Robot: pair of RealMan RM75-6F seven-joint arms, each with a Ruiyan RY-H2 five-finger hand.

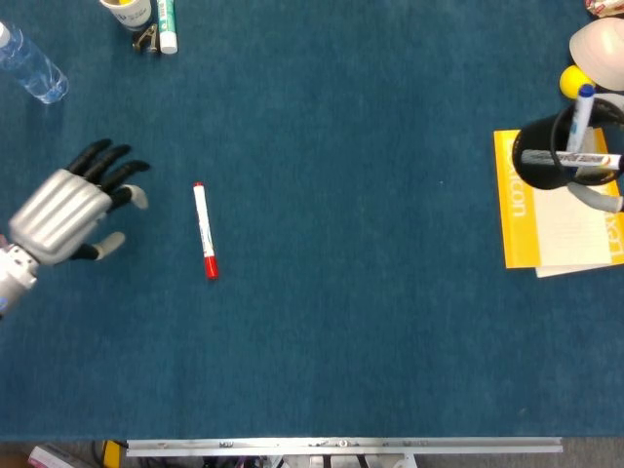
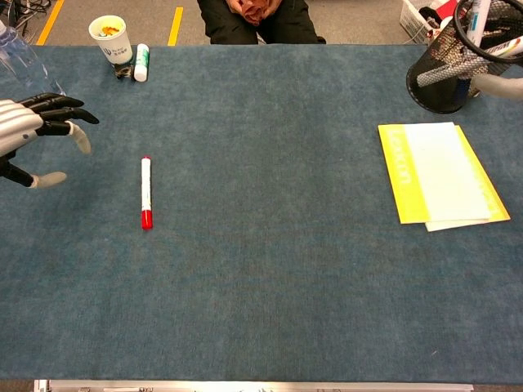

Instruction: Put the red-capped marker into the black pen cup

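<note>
The red-capped marker [image 1: 204, 230] [image 2: 145, 192] lies flat on the blue table, its red cap toward the near edge. My left hand [image 1: 73, 213] [image 2: 37, 131] hovers just left of it, fingers spread and empty. My right hand [image 1: 606, 190] [image 2: 500, 75] is mostly out of frame at the right edge and holds the black mesh pen cup [image 1: 553, 156] [image 2: 447, 69] lifted over the yellow notebook. A blue-capped marker [image 1: 582, 117] stands in the cup.
A yellow notebook [image 1: 546, 219] [image 2: 437, 171] lies at the right. A yellow ball [image 1: 576, 82] and a pale bowl [image 1: 600, 51] sit far right. A water bottle [image 1: 29, 68] and a paper cup [image 2: 109, 37] stand far left, and a green tube [image 2: 140, 62] with a white cap lies by the cup.
</note>
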